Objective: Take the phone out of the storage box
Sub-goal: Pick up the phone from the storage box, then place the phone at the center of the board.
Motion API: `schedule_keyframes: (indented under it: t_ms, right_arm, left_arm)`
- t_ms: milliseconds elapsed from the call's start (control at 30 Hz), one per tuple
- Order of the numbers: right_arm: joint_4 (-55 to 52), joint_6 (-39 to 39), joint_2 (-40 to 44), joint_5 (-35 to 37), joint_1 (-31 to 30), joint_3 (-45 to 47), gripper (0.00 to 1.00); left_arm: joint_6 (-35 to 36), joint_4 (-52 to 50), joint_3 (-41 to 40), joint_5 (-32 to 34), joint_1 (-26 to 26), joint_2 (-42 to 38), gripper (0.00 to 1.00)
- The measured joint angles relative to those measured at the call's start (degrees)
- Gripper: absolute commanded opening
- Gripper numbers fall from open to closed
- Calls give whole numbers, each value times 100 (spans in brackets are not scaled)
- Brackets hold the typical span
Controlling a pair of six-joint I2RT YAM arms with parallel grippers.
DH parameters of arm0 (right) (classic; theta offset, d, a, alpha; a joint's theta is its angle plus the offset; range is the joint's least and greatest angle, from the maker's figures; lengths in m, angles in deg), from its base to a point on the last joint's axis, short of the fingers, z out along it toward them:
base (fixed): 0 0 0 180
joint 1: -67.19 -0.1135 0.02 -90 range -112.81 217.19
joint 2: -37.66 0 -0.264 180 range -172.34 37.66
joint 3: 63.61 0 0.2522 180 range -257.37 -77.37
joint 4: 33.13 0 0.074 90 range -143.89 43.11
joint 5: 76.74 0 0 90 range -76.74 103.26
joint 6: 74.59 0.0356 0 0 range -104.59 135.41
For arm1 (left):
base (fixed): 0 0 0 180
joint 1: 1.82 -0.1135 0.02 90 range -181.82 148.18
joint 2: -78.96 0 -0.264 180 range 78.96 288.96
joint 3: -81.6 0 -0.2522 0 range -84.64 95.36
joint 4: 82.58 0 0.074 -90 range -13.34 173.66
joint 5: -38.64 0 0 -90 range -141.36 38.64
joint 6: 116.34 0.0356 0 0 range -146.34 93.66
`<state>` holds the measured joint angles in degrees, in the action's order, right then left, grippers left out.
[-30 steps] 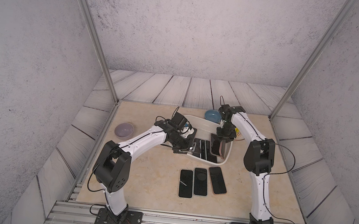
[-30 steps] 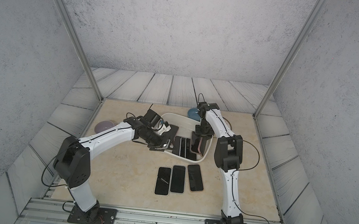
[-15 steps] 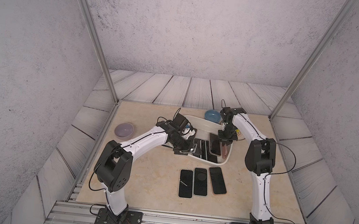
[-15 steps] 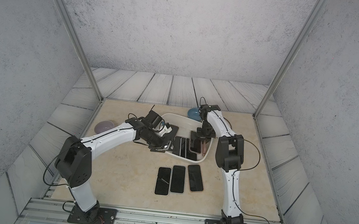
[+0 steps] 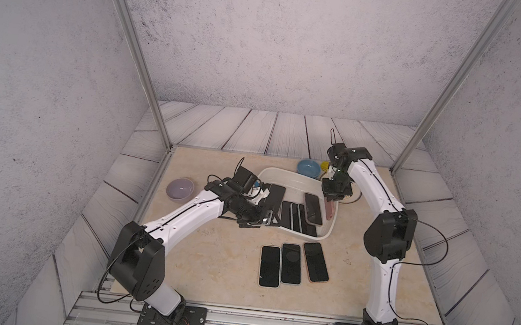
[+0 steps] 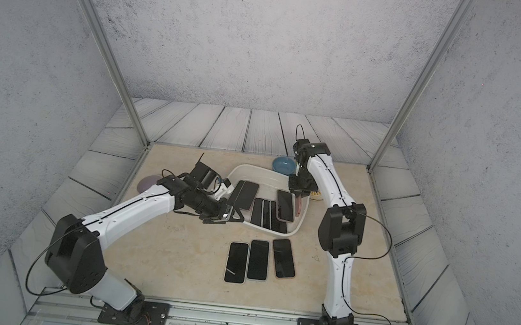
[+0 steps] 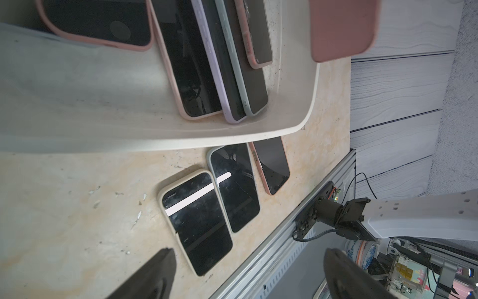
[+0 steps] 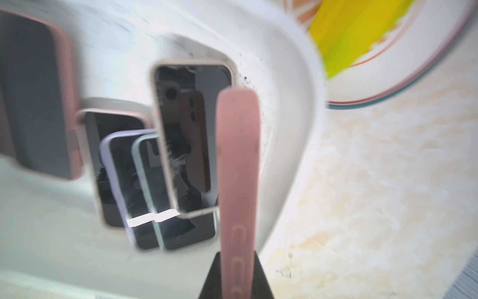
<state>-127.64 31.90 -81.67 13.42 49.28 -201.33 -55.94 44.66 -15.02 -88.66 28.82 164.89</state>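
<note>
L gripper (image 5: 261,218) hangs by the near-left rim of the white storage box (image 5: 293,182) w/ jaws wide apart & nothing in them, while R gripper (image 5: 333,199) is clamped on a pink-cased phone (image 5: 330,210), edge-on, dangling over the box's right end beside the other phones (image 5: 296,215) inside.

Ten phones (image 5: 290,263); two bowls (image 5: 308,168); one storage box (image 5: 289,178).
</note>
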Motion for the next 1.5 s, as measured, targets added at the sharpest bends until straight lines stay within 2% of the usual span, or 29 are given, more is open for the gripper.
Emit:
schedule_keyframes:
  t_ms: [100, 267, 433, 533, 900, 1367, 1400, 1500]
  right_arm:
    - [-68, 0, 1025, 197, -28, 501, 0]
    - [-192, 74, 2507, 684, -61, 2465, 0]
    - [-46, 186, 2796, 824, -55, 4258, 0]
    - [223, 229, 2793, 844, -144, 4898, 0]
    - [1091, 461, 2236, 1276, -1021, 5560, 0]
    - [1292, 595, 1722, 2232, -1117, 5493, 0]
    - [1303, 581, 1692, 2275, -1117, 5480, 2]
    - [1318, 535, 1609, 2350, -1117, 5427, 28]
  left_arm:
    - [-17, -37, -348, -11, -210, -459, 96]
    - [-24, -114, -927, -63, -365, -1102, 96]
    - [-15, -210, -1270, -146, -417, -1364, 96]
    - [7, -297, -1300, -175, -435, -1412, 96]
    - [120, -562, -1318, -197, -461, -1696, 96]
    - [15, -601, -1473, -190, -466, -1915, 96]
    - [-15, -581, -1491, -192, -466, -1917, 96]
    - [-87, -553, -1545, -192, -476, -1917, 96]
